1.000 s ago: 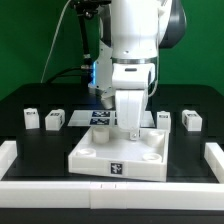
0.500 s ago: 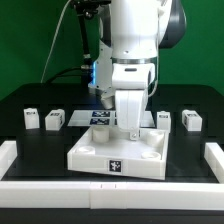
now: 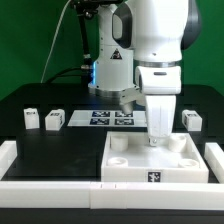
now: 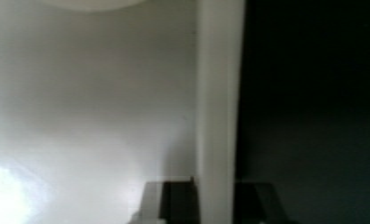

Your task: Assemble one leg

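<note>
while the end effector (image 3: 157,138) sits low on the far wall of the white tray (image 3: 125,172), no leg is in hand, so i judge this a tray-placing step ahead of the leg work. the leg (image 3: 190,119) stands on the desk (image 3: 50,148) beyond the tray, toward the exterior view's right and apart from it. another leg (image 3: 55,119) stands toward the left. in the blurred wrist view the fingers (image 4: 168,203) seem nearly closed, pinching the tray's thin wall. next it should release, rise and reach a leg.
</note>
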You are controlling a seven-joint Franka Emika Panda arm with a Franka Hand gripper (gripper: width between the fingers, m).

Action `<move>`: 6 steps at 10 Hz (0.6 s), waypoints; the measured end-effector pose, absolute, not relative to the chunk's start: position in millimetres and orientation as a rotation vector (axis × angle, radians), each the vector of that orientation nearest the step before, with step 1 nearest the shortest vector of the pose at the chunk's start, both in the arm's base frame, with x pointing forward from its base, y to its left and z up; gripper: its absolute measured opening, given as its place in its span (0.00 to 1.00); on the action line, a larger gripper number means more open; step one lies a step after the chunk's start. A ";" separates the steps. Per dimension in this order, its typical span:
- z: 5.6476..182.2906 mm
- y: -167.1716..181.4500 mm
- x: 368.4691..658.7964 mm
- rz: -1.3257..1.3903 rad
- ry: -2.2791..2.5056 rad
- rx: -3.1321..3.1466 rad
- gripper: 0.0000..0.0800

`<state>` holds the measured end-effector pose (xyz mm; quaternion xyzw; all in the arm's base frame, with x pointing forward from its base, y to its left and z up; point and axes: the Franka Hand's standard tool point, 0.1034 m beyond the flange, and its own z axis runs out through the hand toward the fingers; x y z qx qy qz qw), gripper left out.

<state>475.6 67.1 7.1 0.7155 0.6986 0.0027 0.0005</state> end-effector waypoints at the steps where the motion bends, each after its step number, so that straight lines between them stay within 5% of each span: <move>1: 7.1 73.0 482.1 0.004 2.196 2.246 0.07; 6: 7.4 82.6 499.3 0.019 2.200 2.236 0.07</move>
